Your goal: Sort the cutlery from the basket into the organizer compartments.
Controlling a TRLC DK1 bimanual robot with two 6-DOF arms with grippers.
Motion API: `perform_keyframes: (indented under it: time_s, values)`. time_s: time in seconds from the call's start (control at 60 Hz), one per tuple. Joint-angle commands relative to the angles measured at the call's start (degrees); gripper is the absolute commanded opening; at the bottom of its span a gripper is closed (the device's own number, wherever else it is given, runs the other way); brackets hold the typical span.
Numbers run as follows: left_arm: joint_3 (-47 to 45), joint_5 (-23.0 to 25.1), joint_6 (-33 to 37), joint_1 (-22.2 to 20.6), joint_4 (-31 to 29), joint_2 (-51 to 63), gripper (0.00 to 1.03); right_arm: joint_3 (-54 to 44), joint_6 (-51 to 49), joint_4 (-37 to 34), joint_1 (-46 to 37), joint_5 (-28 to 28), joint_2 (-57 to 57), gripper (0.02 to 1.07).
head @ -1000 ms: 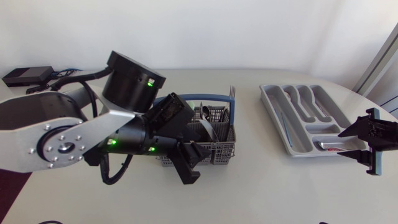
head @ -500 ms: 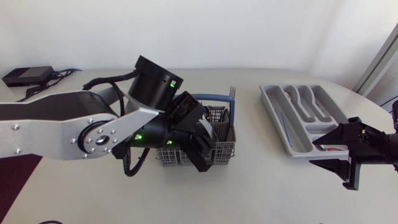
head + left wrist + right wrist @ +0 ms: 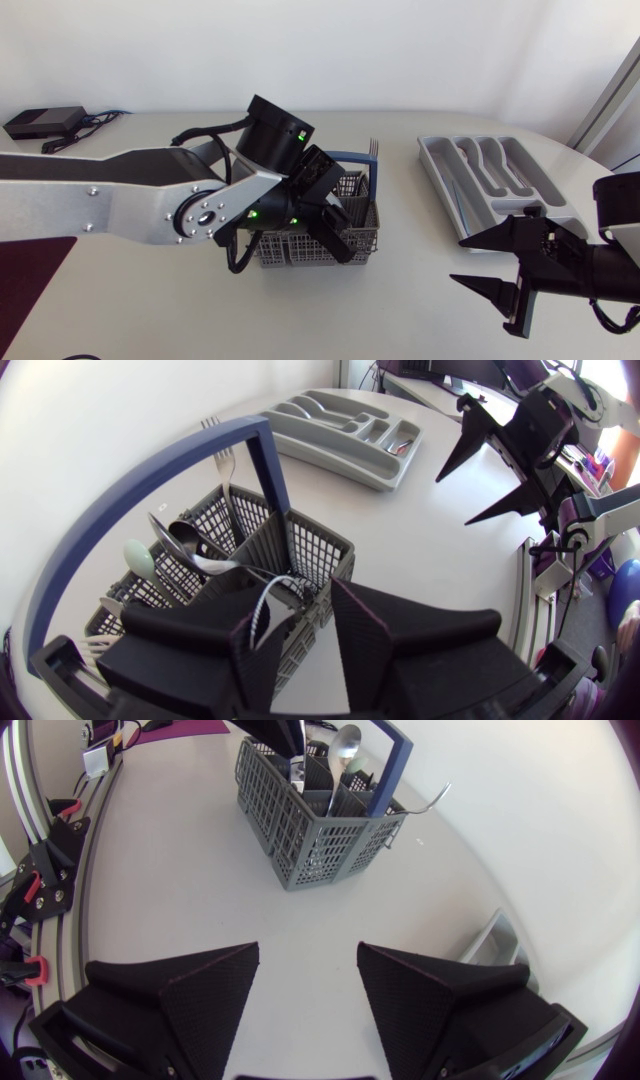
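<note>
While upright in basket (image 3: 310, 840), spoons (image 3: 172, 534) and fork (image 3: 224, 468)

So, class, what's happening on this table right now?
Two robot arms are sorting cutlery. The left hand hangs open over the basket, which holds a spoon, a fork and other cutlery; it grips nothing yet. The right hand is open and empty above the bare table, between basket and organizer. At least one piece lies in a small end compartment of the organizer.
</note>
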Motion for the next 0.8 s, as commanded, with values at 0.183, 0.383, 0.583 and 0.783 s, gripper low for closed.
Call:
perform_keyframes:
  time_s: [0.183, 0.383, 0.583, 0.783]
  values:
    - [1.9, -1.5, -1.5, -0.3, 2.1, 2.2, 0.04, -3.4, 8.6, 3.9, 7.3, 3.9, -0.9, 0.74]
    - [1.8, -1.7, -0.9, -0.8, 1.5, 1.1, 0.04, -2.9, 12.7, 5.4, 11.2, 6.2, -0.8, 0.74]
    - [5.3, -1.7, 1.7, -0.1, -4.2, -2.6, 0.04, -2.4, 15.9, 5.7, 16.0, 8.4, -0.6, 0.74]
    - [13.4, -1.7, 4.7, 0.3, -14.0, -3.8, 0.03, -1.9, 18.0, 5.6, 19.6, 9.4, -0.3, 0.74]
